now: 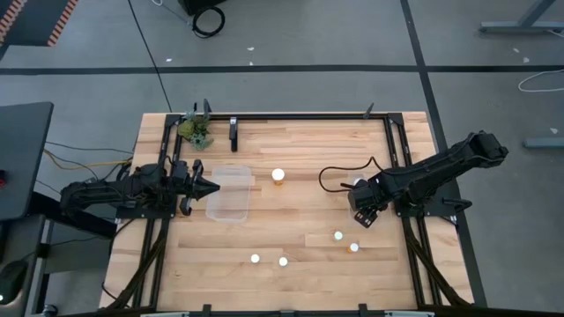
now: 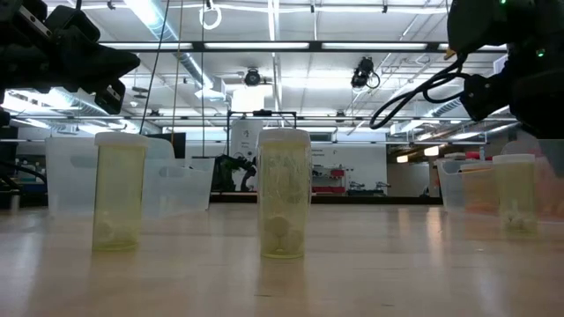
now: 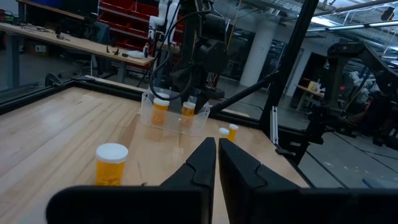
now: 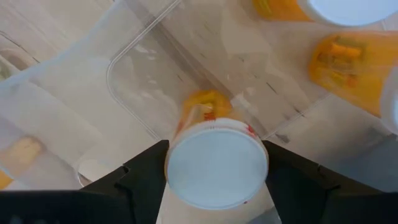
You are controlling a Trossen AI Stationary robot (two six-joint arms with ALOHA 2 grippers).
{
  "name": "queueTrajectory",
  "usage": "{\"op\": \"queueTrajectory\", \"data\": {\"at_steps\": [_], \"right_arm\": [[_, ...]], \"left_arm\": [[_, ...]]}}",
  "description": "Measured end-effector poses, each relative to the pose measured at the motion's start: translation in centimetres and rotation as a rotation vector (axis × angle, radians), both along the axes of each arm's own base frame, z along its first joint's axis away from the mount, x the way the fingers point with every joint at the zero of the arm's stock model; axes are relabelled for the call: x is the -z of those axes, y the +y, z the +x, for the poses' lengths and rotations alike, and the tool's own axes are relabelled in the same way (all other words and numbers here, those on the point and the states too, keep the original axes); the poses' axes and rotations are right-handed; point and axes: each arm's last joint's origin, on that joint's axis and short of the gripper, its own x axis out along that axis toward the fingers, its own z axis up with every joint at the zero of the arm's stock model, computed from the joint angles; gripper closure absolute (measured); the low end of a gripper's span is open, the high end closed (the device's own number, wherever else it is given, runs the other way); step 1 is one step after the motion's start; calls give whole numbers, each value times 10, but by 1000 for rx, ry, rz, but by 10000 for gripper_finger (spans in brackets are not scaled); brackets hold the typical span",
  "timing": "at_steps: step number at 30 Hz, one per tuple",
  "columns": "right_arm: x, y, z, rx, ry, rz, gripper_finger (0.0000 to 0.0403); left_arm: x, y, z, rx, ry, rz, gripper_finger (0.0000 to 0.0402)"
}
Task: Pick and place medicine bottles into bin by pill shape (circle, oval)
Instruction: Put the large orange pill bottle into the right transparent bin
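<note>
My right gripper (image 4: 216, 186) points down over a clear bin (image 4: 134, 81) near the table's right side, shut on an amber medicine bottle with a white cap (image 4: 216, 163). Two more amber bottles (image 4: 348, 62) stand close by. In the left wrist view that bin (image 3: 144, 112) holds two bottles (image 3: 160, 111). Several bottles stand loose on the wood: one mid-table (image 1: 278, 174), the others toward the near edge (image 1: 337, 235) (image 1: 256, 259). My left gripper (image 3: 217, 152) waits shut and level at the table's left (image 1: 207, 187), beside a second clear bin (image 1: 231, 195). My right gripper has the bottle between its two fingers (image 4: 146, 171), one on each side of the white cap's rim (image 4: 174, 158). The fingers come from above, pointing down. The bottle stands nearly upright inside the bin's outline. I cannot tell whether its base rests on the bin's floor.
A black rail frame (image 1: 300, 115) runs along the table's far and side edges, and a small green plant (image 1: 197, 130) sits at the far left corner. In the low view, three bottles (image 2: 284, 194) stand in front of the bins. Bare wood (image 1: 300, 216) lies mid-table.
</note>
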Motion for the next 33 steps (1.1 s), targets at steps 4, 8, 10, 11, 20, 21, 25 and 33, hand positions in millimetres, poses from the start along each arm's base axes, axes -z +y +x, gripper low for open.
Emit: {"op": "queueTrajectory", "data": {"at_steps": [4,8,10,11,20,21,25,33], "right_arm": [[0,0,0,1,3,-1,148],[0,0,0,7,3,-1,148],[0,0,0,8,3,-1,148],[0,0,0,8,3,-1,148],[-1,-5,2,23,3,9,147],[-2,-6,2,23,-1,10,147],[-6,-8,4,23,-4,12,147],[-18,-8,7,12,-10,1,147]], "left_arm": [[0,0,0,0,0,0,369],[0,0,0,0,0,0,366],[0,0,0,0,0,0,367],[0,0,0,0,0,0,368],[0,0,0,0,0,0,376],[0,0,0,0,0,0,375],[0,0,0,0,0,0,369],[0,0,0,0,0,0,370]]}}
